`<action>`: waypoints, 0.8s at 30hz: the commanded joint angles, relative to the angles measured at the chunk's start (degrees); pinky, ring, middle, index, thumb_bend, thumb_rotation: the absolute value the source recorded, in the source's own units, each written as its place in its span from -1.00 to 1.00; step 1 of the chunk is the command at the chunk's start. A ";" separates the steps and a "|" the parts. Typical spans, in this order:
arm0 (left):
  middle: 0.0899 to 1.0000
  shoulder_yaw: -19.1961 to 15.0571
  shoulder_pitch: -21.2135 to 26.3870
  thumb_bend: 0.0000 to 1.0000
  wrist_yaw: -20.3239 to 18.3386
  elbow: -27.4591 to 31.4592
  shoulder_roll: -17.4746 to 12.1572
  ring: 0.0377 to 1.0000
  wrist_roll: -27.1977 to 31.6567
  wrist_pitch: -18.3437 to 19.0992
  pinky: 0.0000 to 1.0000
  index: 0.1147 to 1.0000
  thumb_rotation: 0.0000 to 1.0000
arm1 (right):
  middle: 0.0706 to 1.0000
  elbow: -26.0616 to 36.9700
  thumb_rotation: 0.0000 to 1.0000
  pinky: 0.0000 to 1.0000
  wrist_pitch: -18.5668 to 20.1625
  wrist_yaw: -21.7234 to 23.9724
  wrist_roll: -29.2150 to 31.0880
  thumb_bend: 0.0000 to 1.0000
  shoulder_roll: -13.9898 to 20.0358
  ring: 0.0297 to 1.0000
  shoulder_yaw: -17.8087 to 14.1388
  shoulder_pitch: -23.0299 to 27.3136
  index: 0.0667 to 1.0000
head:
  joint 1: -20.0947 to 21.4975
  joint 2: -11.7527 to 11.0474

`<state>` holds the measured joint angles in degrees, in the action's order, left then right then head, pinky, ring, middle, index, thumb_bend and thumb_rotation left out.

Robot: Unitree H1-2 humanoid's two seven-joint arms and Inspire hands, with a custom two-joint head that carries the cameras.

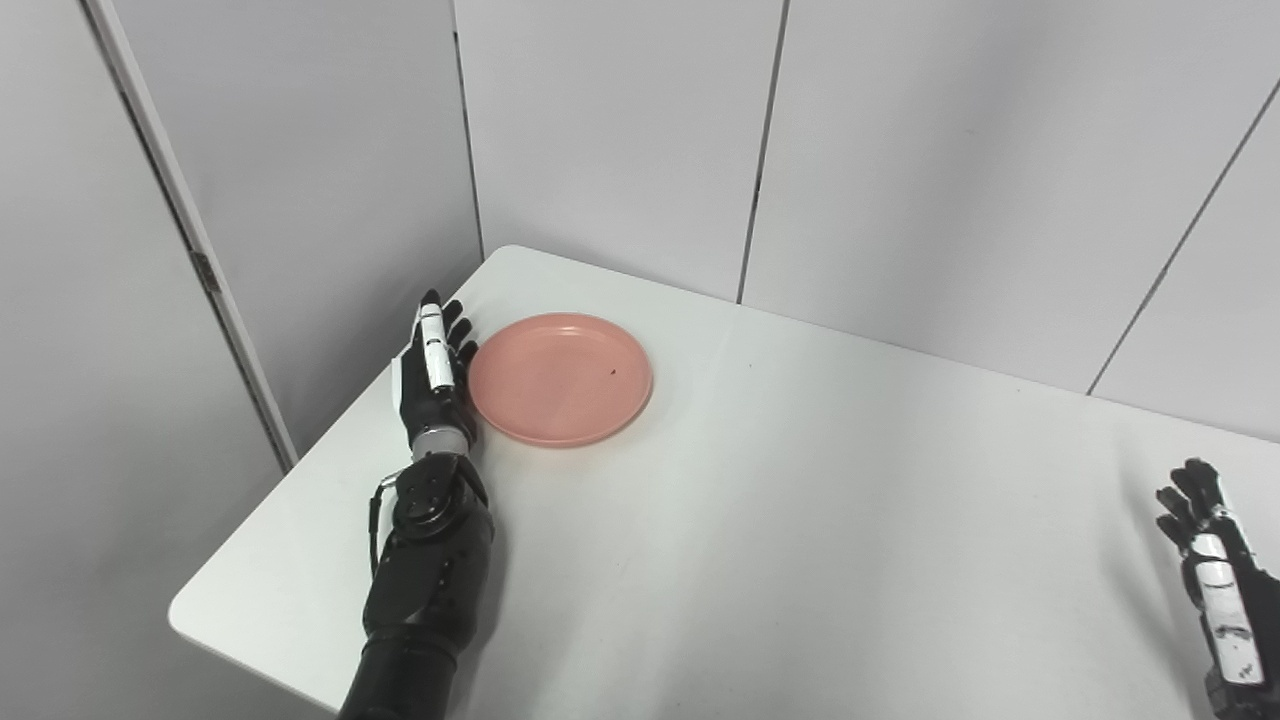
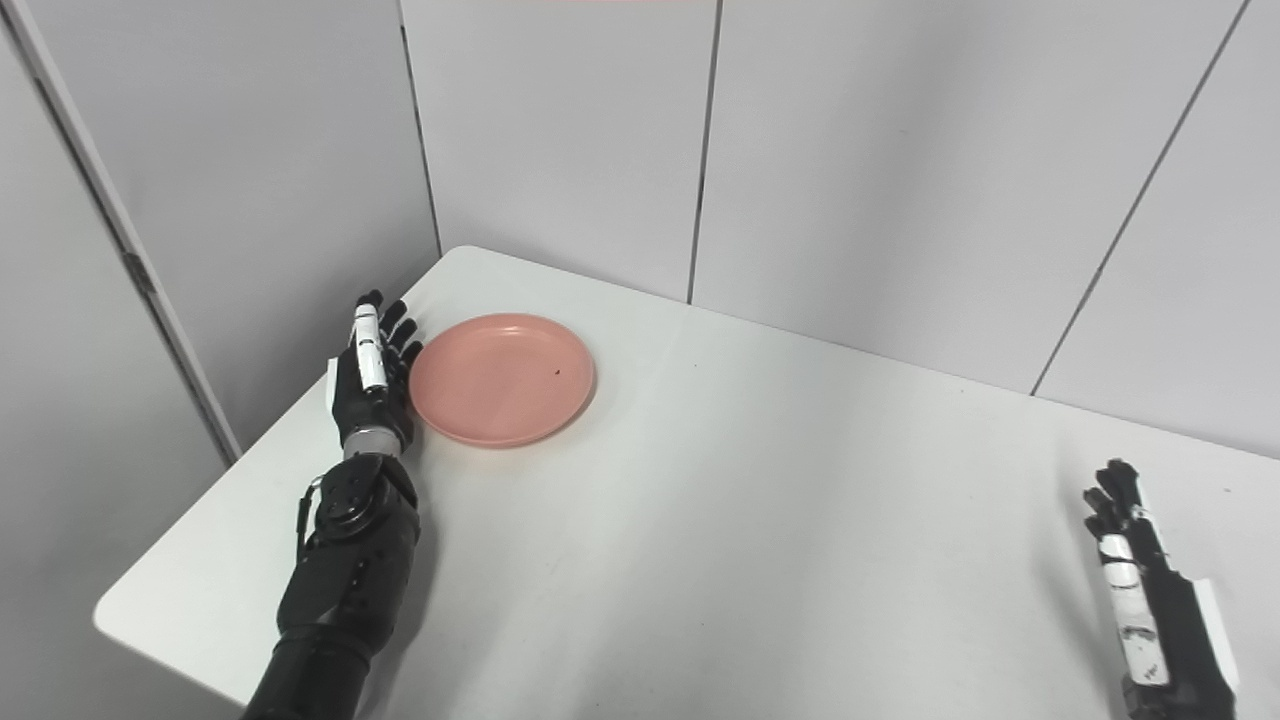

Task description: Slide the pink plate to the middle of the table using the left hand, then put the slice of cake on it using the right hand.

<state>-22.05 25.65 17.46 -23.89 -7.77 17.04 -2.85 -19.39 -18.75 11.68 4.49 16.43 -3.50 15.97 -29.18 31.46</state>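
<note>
A round pink plate [image 1: 560, 378] lies on the white table [image 1: 800, 500] near its far left corner. It is empty but for a small dark speck. My left hand [image 1: 435, 365] stands on edge just left of the plate, fingers straight and apart, palm side against or very near the plate's left rim. It holds nothing. My right hand [image 2: 1140, 580] rests over the table at the lower right, fingers extended and empty. No slice of cake shows in either view.
Grey wall panels [image 1: 620, 130] stand close behind the table and along its left side. The table's left edge [image 1: 300, 470] runs right beside my left hand.
</note>
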 commanded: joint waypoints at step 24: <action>0.80 3.26 2.14 -0.17 -3.34 -1.54 0.35 0.80 -1.31 1.66 0.77 0.81 1.00 | 0.93 -2.10 1.00 0.94 0.82 -0.82 -0.38 -0.29 -1.96 0.90 0.42 -4.34 0.94 | 1.12 0.95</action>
<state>-19.52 26.16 15.06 -25.25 -7.73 15.97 -2.52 -19.25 -18.72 11.26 3.79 16.20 -3.56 15.93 -28.04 32.34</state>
